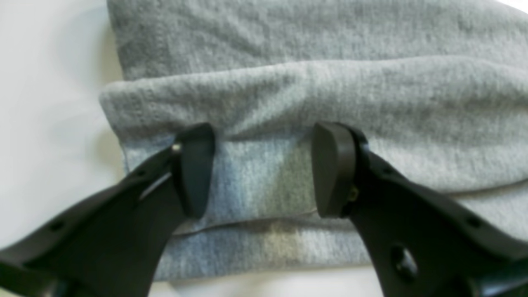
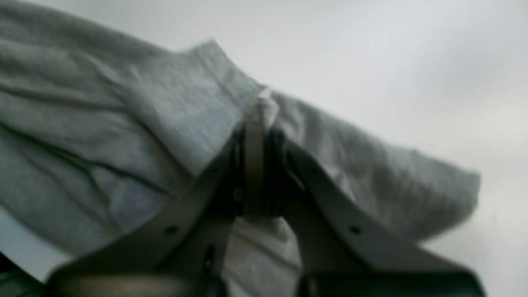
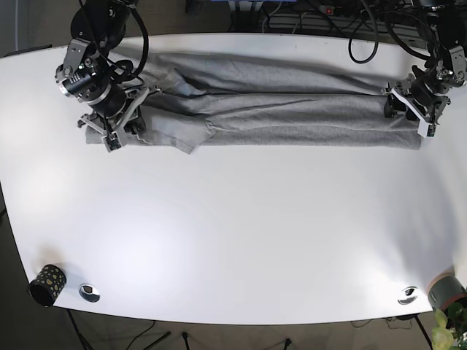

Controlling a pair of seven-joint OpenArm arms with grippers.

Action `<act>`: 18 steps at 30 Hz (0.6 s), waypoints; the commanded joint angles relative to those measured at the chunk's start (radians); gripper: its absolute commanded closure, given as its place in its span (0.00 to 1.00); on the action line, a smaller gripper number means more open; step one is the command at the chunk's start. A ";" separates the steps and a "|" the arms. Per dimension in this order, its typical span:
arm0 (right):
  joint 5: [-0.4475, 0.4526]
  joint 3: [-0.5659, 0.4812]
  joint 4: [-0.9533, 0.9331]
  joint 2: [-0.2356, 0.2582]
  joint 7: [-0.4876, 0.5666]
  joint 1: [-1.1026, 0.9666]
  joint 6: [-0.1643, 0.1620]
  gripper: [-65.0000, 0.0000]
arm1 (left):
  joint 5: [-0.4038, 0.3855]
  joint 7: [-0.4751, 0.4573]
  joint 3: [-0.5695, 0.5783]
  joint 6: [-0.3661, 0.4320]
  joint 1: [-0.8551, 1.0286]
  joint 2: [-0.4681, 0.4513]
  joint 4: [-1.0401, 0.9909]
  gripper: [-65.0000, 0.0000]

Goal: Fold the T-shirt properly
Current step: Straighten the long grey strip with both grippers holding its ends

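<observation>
Lying along the far edge of a white surface (image 3: 233,240), one grey T-shirt (image 3: 277,102) is folded lengthwise into a long narrow band, its long axis running across the base view from side to side. Each end of the band has one arm at it, two arms in all. At the end on that view's right, the left gripper (image 1: 264,169) sits over the stacked cloth edges with its jaws apart; the layered fold shows between them, and whether they press into it cannot be told. At the other end, where the cloth is more rumpled and a flap sticks out toward the near side, the right gripper (image 2: 258,165) has its jaws together, clamped on a pinch of the shirt's edge, which rises a little above the surface in the right wrist view. So each arm is nearest its own end, and the shirt stretches away from each gripper toward the other. Judging by this, the next fold would bring one end along the long axis toward the other. Near the front edge stand one dark speckled cup (image 3: 47,284) and two small round metal fittings (image 3: 89,292).
</observation>
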 commanded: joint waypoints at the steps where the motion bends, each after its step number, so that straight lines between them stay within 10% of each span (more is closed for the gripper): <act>1: 0.011 0.023 0.017 0.009 0.021 -0.007 -0.002 1.00 | 0.005 0.013 -0.002 0.003 -0.001 -0.015 0.005 0.47; 10: 0.005 0.128 -0.045 0.009 0.021 -0.031 -0.002 0.98 | 0.005 0.013 -0.002 0.003 -0.001 -0.015 0.005 0.47; 18: 0.011 0.201 -0.075 0.012 0.021 -0.067 -0.002 0.51 | 0.002 0.013 -0.007 0.003 -0.002 -0.015 0.013 0.47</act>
